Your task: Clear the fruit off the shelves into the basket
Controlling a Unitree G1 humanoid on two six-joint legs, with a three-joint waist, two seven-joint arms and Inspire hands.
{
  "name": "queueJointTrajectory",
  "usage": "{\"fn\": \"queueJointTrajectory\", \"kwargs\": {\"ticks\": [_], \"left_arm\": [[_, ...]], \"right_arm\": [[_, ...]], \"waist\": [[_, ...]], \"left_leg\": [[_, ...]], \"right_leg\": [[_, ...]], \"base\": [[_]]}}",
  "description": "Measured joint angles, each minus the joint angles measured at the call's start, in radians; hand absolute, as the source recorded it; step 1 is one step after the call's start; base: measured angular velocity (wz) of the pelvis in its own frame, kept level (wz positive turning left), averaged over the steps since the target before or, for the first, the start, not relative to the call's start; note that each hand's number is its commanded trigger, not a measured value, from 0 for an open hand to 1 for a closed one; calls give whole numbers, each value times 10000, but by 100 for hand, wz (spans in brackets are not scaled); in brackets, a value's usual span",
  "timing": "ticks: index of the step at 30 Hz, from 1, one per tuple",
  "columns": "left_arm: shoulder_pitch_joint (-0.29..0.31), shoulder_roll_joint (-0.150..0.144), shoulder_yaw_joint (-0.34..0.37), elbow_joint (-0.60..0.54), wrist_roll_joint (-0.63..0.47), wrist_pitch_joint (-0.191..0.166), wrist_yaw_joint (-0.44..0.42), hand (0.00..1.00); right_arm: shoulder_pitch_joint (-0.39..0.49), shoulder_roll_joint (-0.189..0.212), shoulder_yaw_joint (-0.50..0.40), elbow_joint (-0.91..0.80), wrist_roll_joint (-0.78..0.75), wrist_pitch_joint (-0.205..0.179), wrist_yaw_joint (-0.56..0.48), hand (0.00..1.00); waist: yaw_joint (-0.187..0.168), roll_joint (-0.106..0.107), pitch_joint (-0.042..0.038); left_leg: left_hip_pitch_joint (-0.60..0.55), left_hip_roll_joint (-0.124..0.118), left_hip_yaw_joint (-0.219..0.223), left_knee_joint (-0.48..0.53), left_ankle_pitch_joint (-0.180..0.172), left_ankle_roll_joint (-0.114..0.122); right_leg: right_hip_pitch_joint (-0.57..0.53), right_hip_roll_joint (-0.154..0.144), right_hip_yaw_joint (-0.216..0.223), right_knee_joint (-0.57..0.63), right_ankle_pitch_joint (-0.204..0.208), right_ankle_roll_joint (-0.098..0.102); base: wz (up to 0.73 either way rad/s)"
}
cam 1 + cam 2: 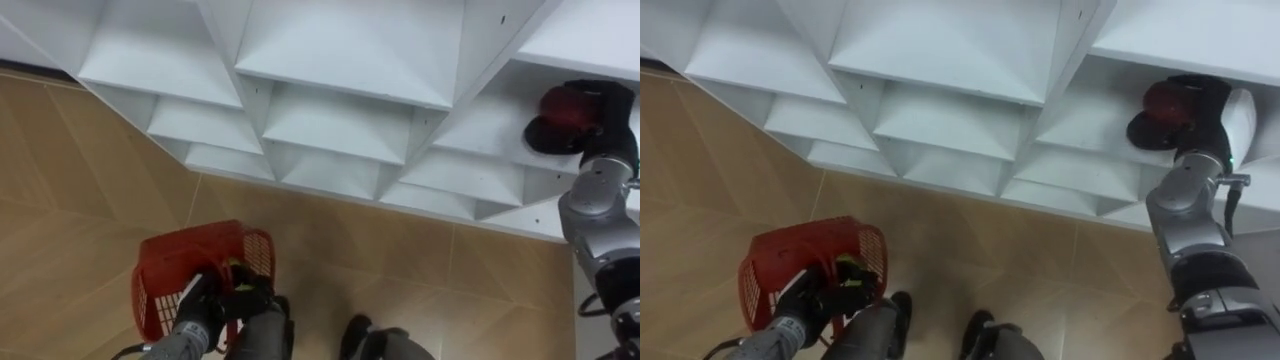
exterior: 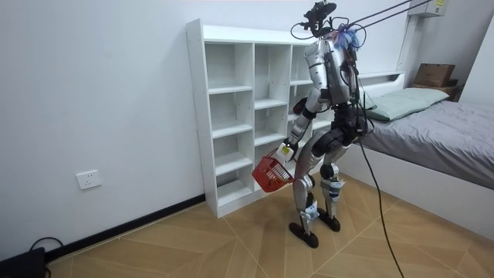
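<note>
The left hand, lowest and closest, has its fingers clenched on the handle of the red basket, which hangs beneath them above the floor. The right hand has its fingers curled round a red fruit, inside a compartment of the closet, with the shelf board just beyond them. The fruit looks round, firm, smooth and light, so it may slip or roll; it is best held round its widest part, thumb opposite fingers.

The basket is red, the closet white, the fruit dark red, the floor tan.
</note>
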Motion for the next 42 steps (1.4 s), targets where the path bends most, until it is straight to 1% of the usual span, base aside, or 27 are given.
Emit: {"fn": "queueJointTrajectory", "kwargs": {"ticks": [1, 5, 6, 7, 9, 11, 13, 18, 23, 25, 26, 27, 28, 29, 30, 31, 32, 34, 35, 36, 40, 42], "left_arm": [[-48, -5, -21, 1, 0, 0, 0, 100], [-150, -4, -105, 1, 2, 1, 1, 100], [-178, 2, -141, 1, 3, 1, 0, 100], [-183, 14, -167, 8, 3, 1, 0, 100], [-181, 29, -166, 33, 1, 7, -1, 100], [-169, 35, -159, 63, 4, 10, -1, 100], [-183, 23, -158, 139, 5, 4, -2, 100], [-294, 26, -163, 427, 1, -2, -4, 100], [-556, -21, -177, 839, -91, -19, -99, 100], [-591, -56, -176, 948, -94, -19, -174, 100], [-584, -54, -168, 961, -87, -18, -222, 100], [-619, -67, -170, 1018, -81, -17, -306, 100], [-643, -89, -147, 1019, -73, -15, -332, 100], [-668, -95, -137, 1020, -89, -15, -338, 100], [-713, -80, -130, 1021, -96, -15, -355, 100], [-742, -72, -101, 1024, -107, -16, -378, 100], [-761, -83, -87, 1040, -116, -18, -394, 100], [-810, -163, -80, 1056, -200, -22, -516, 100], [-808, -189, -79, 1058, -241, -26, -517, 100], [-793, -244, -81, 1064, -379, -25, -516, 100], [-751, -413, -90, 1073, -737, -25, -515, 100], [-767, -491, -92, 1100, -890, -25, -509, 100]], "right_arm": [[-10, 21, 4, 13, 0, 66, 49, 100], [-62, 29, 21, 9, -74, 131, 232, 100], [-76, 29, 22, 15, -107, 162, 311, 100], [-116, 30, 61, 18, -122, 271, 415, 100], [-138, 34, 125, 6, -124, 295, 464, 100], [-118, 49, 130, 7, -132, 351, 582, 100], [-107, 49, 127, 3, -129, 491, 714, 100], [106, 130, 152, -22, -129, 504, 946, 100], [148, 252, 156, -37, -134, 573, 1040, 100], [169, 304, 329, -38, -116, 654, 1153, 100], [171, 357, 345, -45, -110, 672, 1190, 100], [173, 474, 344, -52, -121, 687, 1260, 100], [205, 583, 347, -61, -131, 689, 1356, 100], [236, 623, 347, -105, -129, 691, 1441, 100], [363, 732, 349, -360, -186, 717, 1629, 100], [513, 891, 471, -664, -335, 719, 1848, 100], [584, 964, 525, -816, -368, 718, 1932, 100], [816, 1227, 590, -1195, -361, 708, 2366, 100], [864, 1282, 606, -1255, -361, 695, 2467, 100], [1040, 1337, 712, -1442, -355, 680, 2671, 100], [1934, 1390, 1219, -2496, -442, 657, 3409, 100], [2240, 1475, 1356, -2806, -393, 664, 3656, 100]], "waist": [[3, -35, 21], [3, -73, 30], [6, -79, 32], [11, -86, 36], [10, -84, 37], [11, -84, 36], [23, -84, 32], [40, -70, 26], [129, -24, 8], [156, 8, 5], [156, 18, -3], [123, 101, -20], [107, 175, -61], [70, 201, -76], [13, 236, -86], [-58, 239, -88], [-80, 239, -88], [-122, 279, -111], [-120, 282, -113], [-120, 320, -135], [-134, 444, -253], [-199, 457, -276]], "left_leg": [[75, -3, 9, -72, 13, -14], [175, 4, 42, -140, 17, -22], [216, 17, 51, -205, 30, -40], [258, 24, 80, -230, 33, -44], [387, 36, 126, -320, 34, -45], [534, 46, 147, -434, 46, -50], [644, 54, 186, -564, 61, -39], [1009, 174, 248, -767, 68, -37], [1370, 203, 279, -992, 98, -82], [1639, 222, 304, -1193, 159, -99], [1714, 220, 310, -1272, 180, -104], [1805, 234, 266, -1334, 228, -106], [1905, 270, 268, -1418, 253, -110], [1939, 271, 268, -1448, 285, -102], [2039, 276, 271, -1529, 315, -104], [2132, 257, 280, -1622, 353, -105], [2172, 252, 294, -1653, 367, -108], [2332, 248, 319, -1809, 469, -112], [2381, 247, 331, -1844, 483, -111], [2450, 251, 328, -1875, 498, -111], [2760, 223, 337, -2191, 606, -95], [2940, 214, 358, -2299, 632, -86]], "right_leg": [[47, 10, 24, -46, 6, 8], [122, 62, 63, -132, 21, 10], [150, 111, 99, -209, 70, 13], [170, 131, 138, -228, 83, 11], [272, 143, 160, -298, 84, 11], [414, 158, 163, -412, 98, 16], [514, 168, 175, -520, 122, 36], [915, 275, 177, -824, 211, 52], [1254, 363, 186, -1096, 301, 31], [1495, 405, 200, -1291, 373, 34], [1554, 410, 207, -1343, 394, 33], [1710, 442, 158, -1513, 465, 36], [1844, 485, 128, -1671, 531, 32], [1899, 487, 114, -1723, 553, 36], [1997, 495, 96, -1796, 586, 36], [2060, 492, 120, -1819, 599, 38], [2084, 491, 136, -1832, 604, 36], [2222, 508, 155, -1989, 673, 32], [2258, 509, 168, -2004, 678, 32], [2349, 522, 161, -2080, 696, 38], [2632, 530, 170, -2369, 807, 78], [2806, 530, 169, -2470, 829, 95]], "base": [[0], [-4], [-10], [-10], [-6], [-2], [0], [-2], [-5], [-5], [0], [0], [0], [0], [3], [0], [-4], [-3], [0], [0], [-1], [0]]}}
